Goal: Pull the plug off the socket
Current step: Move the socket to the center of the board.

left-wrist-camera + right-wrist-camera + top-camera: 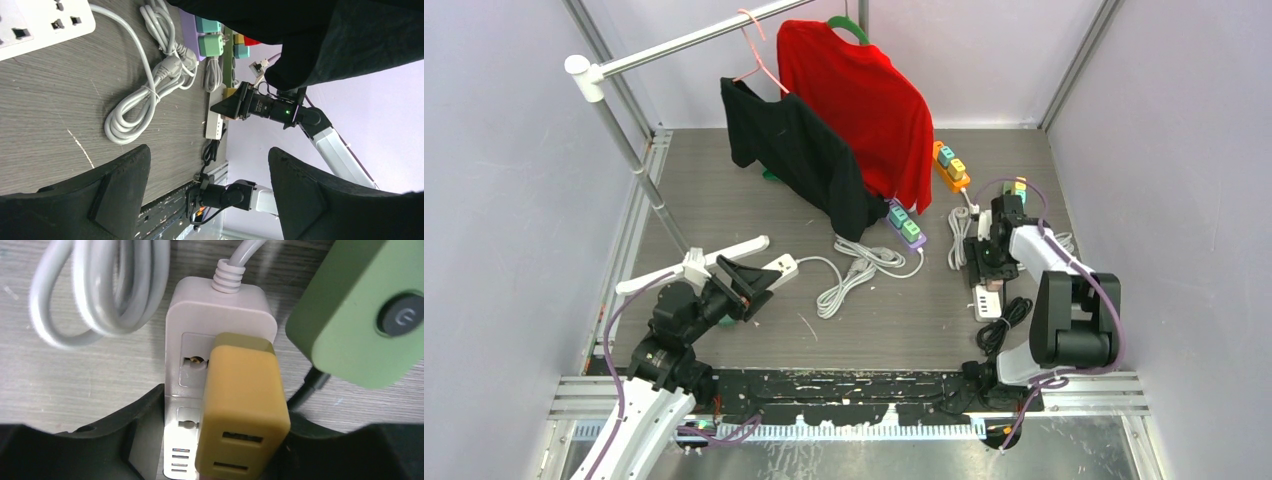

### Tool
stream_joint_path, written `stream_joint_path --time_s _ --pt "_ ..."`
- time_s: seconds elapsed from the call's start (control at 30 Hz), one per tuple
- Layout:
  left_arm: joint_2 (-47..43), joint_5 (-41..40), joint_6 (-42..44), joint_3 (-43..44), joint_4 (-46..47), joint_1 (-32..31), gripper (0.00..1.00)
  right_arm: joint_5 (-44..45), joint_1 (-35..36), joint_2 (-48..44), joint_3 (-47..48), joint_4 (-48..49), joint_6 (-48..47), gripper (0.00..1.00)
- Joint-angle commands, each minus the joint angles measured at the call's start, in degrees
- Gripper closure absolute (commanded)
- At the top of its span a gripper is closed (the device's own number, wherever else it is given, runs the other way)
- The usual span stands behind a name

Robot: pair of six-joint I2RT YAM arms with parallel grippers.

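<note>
Presently: mustard plug (pixel 244 405), seated in white socket strip (pixel 190 340), near the tabletop's right edge. Right gripper (pixel 227 412) wide, straddling plug, contact unconfirmed. Left gripper (pixel 209 151) wide, empty, near left edge. Risk: unanchored strip lifts with plug, or grip slips.

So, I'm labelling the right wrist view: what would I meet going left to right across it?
Looped white cable → mustard-yellow cube plug → green plastic box with a round grey button.
</note>
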Motion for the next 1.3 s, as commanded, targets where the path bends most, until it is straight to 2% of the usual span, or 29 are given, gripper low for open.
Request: stream_joint_path --time_s 0.0,0.17,0.37,0.7,0.93,1.27 --pt "0.05 3.30 0.91 -0.42 7.02 0.35 0.13 -4.99 0.29 -7.87 0.88 -3.18 -6.11 0.83" --pt "0.22 5.06 2.22 -0.30 9.04 0.32 0.13 -11.36 0.34 -13.08 3.22 -7.31 -10.71 0.88" --pt "1.39 7.35 4.90 0.07 10.92 0.26 0.13 -24.18 2.49 -13.54 6.86 -15.07 -18.75 0.92" --pt "4.18 8.55 5.97 -0.58 13.33 -0.23 0.13 -35.47 21.58 -12.17 5.32 -20.49 -28.35 0.94" --pt "5.97 7.62 6.16 -0.76 13.82 -1.41 0.13 -34.44 31.58 -6.94 5.65 -16.16 -25.00 0.94" --pt "6.10 3.71 6.22 -1.72 13.47 -5.52 0.14 -24.50 48.79 2.75 7.25 -8.39 -20.22 0.89"
